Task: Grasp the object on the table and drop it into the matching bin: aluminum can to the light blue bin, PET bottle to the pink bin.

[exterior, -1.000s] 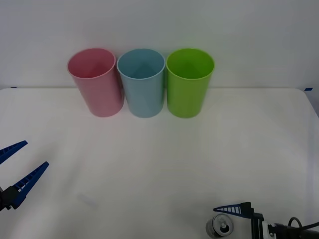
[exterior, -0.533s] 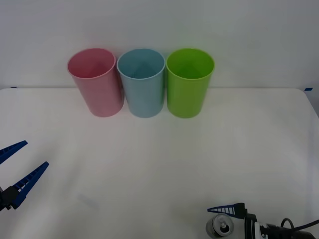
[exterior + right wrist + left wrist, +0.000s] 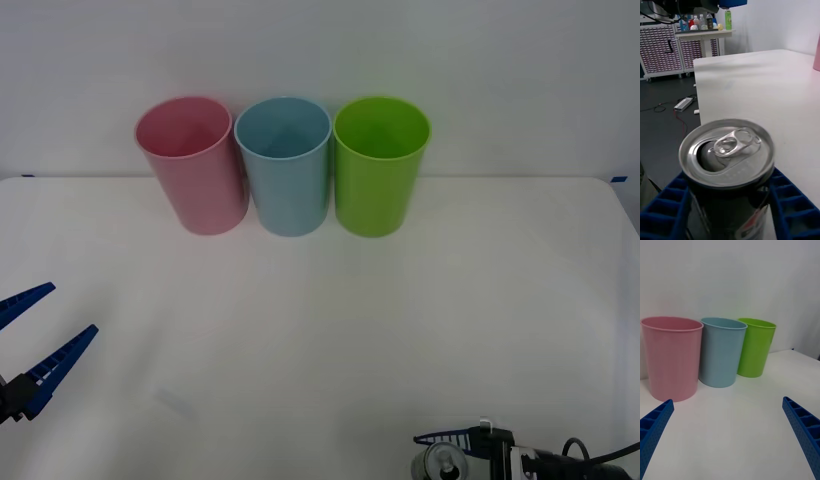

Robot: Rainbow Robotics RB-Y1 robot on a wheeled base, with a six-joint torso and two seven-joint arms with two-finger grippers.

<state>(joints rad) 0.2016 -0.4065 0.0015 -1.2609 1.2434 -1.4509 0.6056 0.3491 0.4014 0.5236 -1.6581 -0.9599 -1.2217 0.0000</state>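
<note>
1. The aluminum can (image 3: 444, 464) is seen upright on the white table (image 3: 320, 330), at the near edge toward the robot's right, well apart from the bins.
2. In the right wrist view the aluminum can (image 3: 728, 180) is shown close up: a shiny silver top with a pull tab and an opened mouth, above a dark body.
3. The right gripper (image 3: 730, 213) is placed around the can, with one blue ribbed finger on each side of the dark body. The fingers (image 3: 790, 210) are seen right against the can's sides; whether they are pressing on it cannot be told.
4. In the front view the right gripper (image 3: 452, 452) is seen at the bottom edge, with one blue finger lying just behind the can's top.
5. The left gripper (image 3: 30, 345) is held over the table at the robot's left, away from the can, with its two blue fingers spread wide apart and nothing between them.
6. Three tapered plastic bins are stood in a row at the far side of the table: the pink bin (image 3: 192, 165) on the left, the light blue bin (image 3: 285, 165) in the middle and a lime green bin (image 3: 380, 165) on the right.
7. The neighbouring bins are seen just beside one another, all upright with their mouths open.
8. In the left wrist view the same row is faced by the left gripper (image 3: 730, 435): pink bin (image 3: 672, 356), light blue bin (image 3: 720, 350), lime green bin (image 3: 754, 347).
</note>
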